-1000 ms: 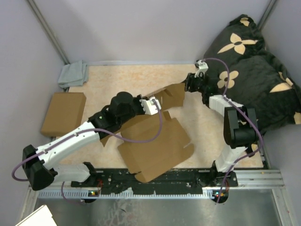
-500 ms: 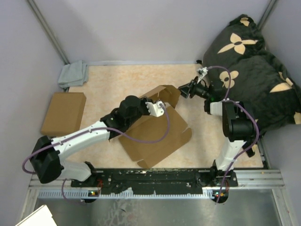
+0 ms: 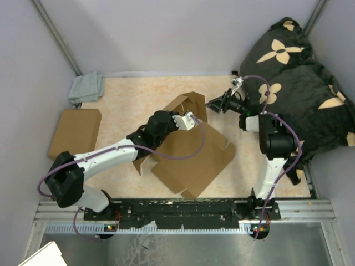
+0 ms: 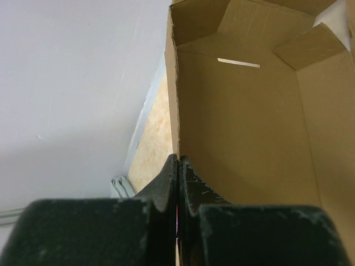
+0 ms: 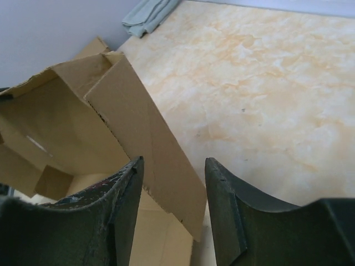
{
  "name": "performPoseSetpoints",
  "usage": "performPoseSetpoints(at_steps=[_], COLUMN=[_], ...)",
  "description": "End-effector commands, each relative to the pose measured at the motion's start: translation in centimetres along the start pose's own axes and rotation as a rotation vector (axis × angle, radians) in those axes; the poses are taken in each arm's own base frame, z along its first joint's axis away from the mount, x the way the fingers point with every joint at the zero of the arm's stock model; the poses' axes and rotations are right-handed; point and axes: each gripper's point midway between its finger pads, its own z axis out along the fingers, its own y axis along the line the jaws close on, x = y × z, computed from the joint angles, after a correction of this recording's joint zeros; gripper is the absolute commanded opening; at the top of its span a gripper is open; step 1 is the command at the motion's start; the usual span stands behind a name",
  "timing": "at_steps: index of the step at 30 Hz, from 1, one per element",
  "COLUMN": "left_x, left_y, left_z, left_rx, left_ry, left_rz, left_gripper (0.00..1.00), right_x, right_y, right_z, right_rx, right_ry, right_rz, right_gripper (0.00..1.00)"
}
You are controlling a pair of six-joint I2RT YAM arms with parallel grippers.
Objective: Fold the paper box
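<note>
- The plain brown cardboard paper box (image 3: 194, 158) lies partly folded in the middle of my pale, marbled counter (image 3: 138, 94). Its broad panel is flat towards my bases, and its far walls stand up.
- My left tool (image 3: 188, 118) reaches over the flat panel to the raised far part.
- In the left wrist view, my left tool (image 4: 177, 166) has its fingers pressed together. The edge of one upright wall of the paper box (image 4: 244, 127) runs straight down into the seam between them. It seems clamped on that wall, though the pinch itself is dark.
- My right tool (image 3: 213, 105) sits just beside the far right corner of the raised part.
- In the right wrist view, my right tool (image 5: 175, 163) has its fingers apart. A long cardboard flap (image 5: 150, 144) slants down into the gap. I cannot tell whether either finger touches it.
- A folded grey-green cloth (image 3: 87, 87) lies at the far left corner.
- A flat, closed brown cardboard packet (image 3: 75, 133) rests at the left edge, well apart from the paper box.
- A black cushion with tan flower shapes (image 3: 294, 66) fills the far right.
</note>
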Motion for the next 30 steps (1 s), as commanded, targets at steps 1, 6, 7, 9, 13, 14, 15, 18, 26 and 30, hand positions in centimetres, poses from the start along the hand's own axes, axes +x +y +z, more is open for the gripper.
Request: performPoseSetpoints(at_steps=[1, 6, 7, 9, 13, 14, 15, 18, 26, 30], left_x=[0.2, 0.6, 0.6, 0.7, 0.8, 0.8, 0.8, 1.0, 0.3, -0.9], left_y=[1.1, 0.9, 0.9, 1.0, 1.0, 1.1, 1.2, 1.3, 0.5, 0.2], left_z=[0.2, 0.4, 0.5, 0.6, 0.7, 0.7, 0.8, 0.9, 0.8, 0.6], left_rx=[-0.048, -0.045, -0.043, -0.045, -0.045, -0.047, -0.048, -0.049, 0.004, 0.038], left_ry=[0.012, 0.02, 0.022, 0.023, 0.031, 0.032, 0.034, 0.044, 0.022, -0.024], left_rz=[-0.068, -0.072, -0.072, -0.075, -0.081, -0.085, -0.089, -0.097, -0.121, -0.143], left_gripper=[0.0, 0.0, 0.0, 0.0, 0.0, 0.0, 0.0, 0.0, 0.0, 0.0], right_x=[-1.9, -1.6, -1.7, -1.7, -1.1, -1.0, -1.0, -0.7, 0.7, 1.4], right_y=[-1.5, -2.7, -2.6, -2.3, -0.9, -0.7, -0.3, 0.2, 1.7, 1.7], right_z=[1.8, 3.6, 3.8, 3.8, 3.7, 3.6, 3.5, 3.3, 2.6, 2.7], right_rx=[0.049, 0.074, 0.066, 0.047, -0.034, -0.047, -0.059, -0.083, -0.154, -0.166], right_ry=[0.0, 0.07, 0.072, 0.073, 0.096, 0.098, 0.097, 0.104, 0.149, 0.187], right_rz=[-0.075, -0.102, -0.105, -0.11, -0.109, -0.11, -0.114, -0.112, -0.116, -0.154], right_gripper=[0.49, 0.49, 0.49, 0.49, 0.48, 0.48, 0.48, 0.48, 0.47, 0.48])
